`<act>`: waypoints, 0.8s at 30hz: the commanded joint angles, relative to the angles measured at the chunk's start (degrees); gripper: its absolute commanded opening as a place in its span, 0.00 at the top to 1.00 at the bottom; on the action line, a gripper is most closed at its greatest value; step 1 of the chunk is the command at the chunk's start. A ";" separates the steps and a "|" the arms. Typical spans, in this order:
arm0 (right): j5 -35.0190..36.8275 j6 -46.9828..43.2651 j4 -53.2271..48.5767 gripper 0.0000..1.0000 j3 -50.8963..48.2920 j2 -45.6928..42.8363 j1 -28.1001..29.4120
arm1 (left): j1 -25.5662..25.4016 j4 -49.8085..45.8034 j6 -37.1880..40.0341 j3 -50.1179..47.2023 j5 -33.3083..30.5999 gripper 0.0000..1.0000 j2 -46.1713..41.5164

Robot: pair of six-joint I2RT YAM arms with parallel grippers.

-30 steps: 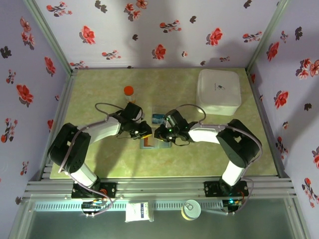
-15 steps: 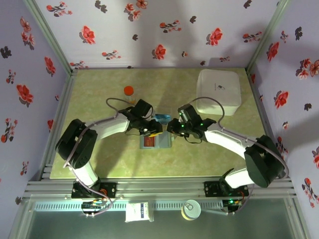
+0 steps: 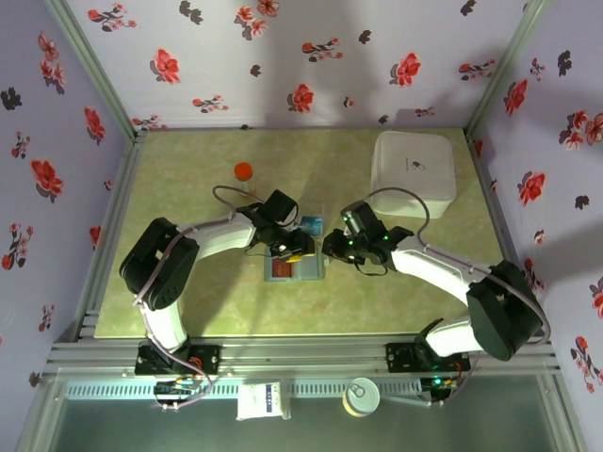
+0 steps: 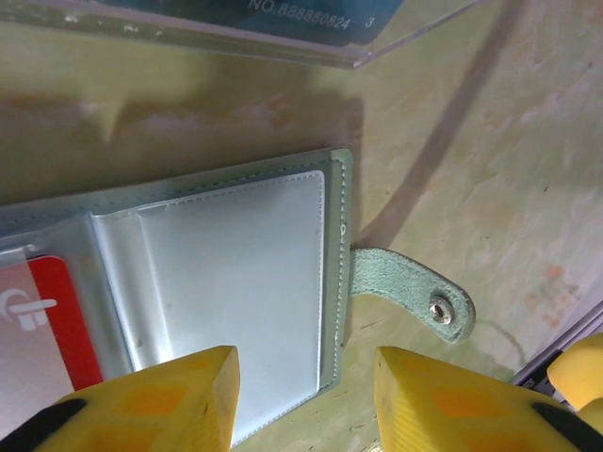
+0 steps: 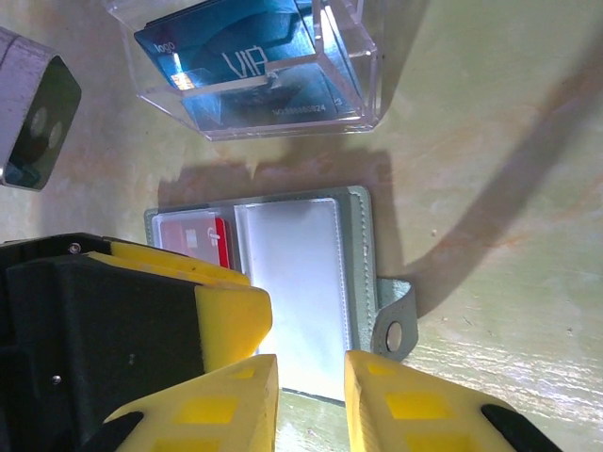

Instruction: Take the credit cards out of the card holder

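Grey-blue bifold card holder [image 4: 236, 273]: flat beneath both jaws.
Red plastic card [image 4: 66, 320]: pocketed, nearest the released left jaws.
Right jaws: parted, empty.

Left gripper [image 4: 303, 363] and right gripper [image 5: 309, 363] moved right — left jaws widened, card holder [image 3: 301, 270] uncovered.

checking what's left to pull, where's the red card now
In the right wrist view, the red card sits tucked in the card holder's left half, beside its empty clear sleeve.
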 commanded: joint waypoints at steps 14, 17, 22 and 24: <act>-5.56 0.86 5.33 0.78 5.63 10.48 4.56 | 5.93 -3.54 3.59 -7.03 -3.46 0.71 -9.58; -6.00 1.00 5.86 0.78 7.11 12.74 5.78 | 6.60 -3.49 3.67 -8.67 -3.57 0.76 -10.48; -6.77 1.40 6.74 0.79 9.48 15.99 7.17 | 7.71 -3.81 4.39 -11.01 -5.04 0.83 -11.32; -7.22 1.39 6.87 0.79 10.47 17.22 7.49 | 8.30 -3.91 4.61 -11.95 -5.39 0.86 -11.80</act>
